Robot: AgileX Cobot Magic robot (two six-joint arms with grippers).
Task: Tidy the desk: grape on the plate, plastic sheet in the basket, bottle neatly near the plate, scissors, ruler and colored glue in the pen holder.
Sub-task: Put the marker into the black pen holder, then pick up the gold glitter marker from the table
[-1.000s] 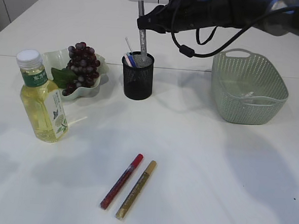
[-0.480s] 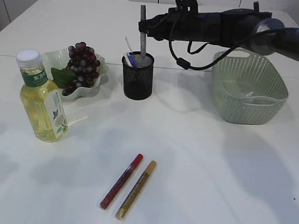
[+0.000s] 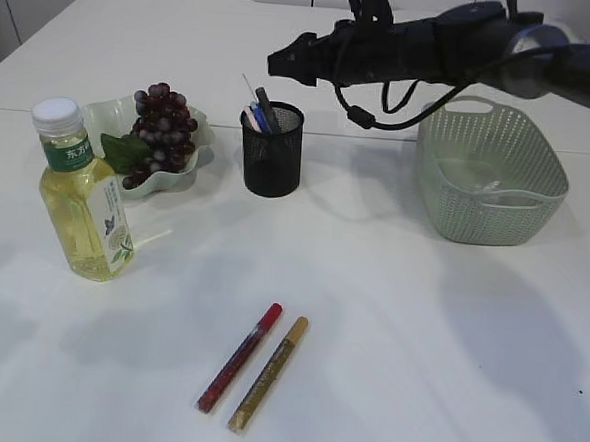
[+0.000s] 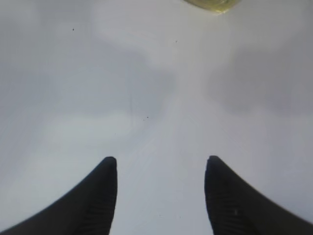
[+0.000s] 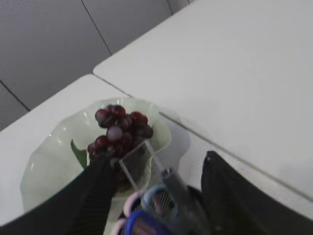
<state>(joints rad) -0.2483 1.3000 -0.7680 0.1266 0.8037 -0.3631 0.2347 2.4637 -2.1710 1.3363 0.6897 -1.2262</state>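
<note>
The bottle (image 3: 82, 196) beside the plate (image 3: 106, 121) of grapes (image 3: 163, 128) has a green label with writing too small to read. Both grippers, left (image 4: 160, 171) and right (image 5: 155, 169), are spread open and hold nothing; the right one hangs over the pen holder (image 3: 271, 151).

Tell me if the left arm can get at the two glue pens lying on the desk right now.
Probably yes. The red glue pen and gold glue pen lie in the open with nothing around them, and the left tool is open and empty.
</note>
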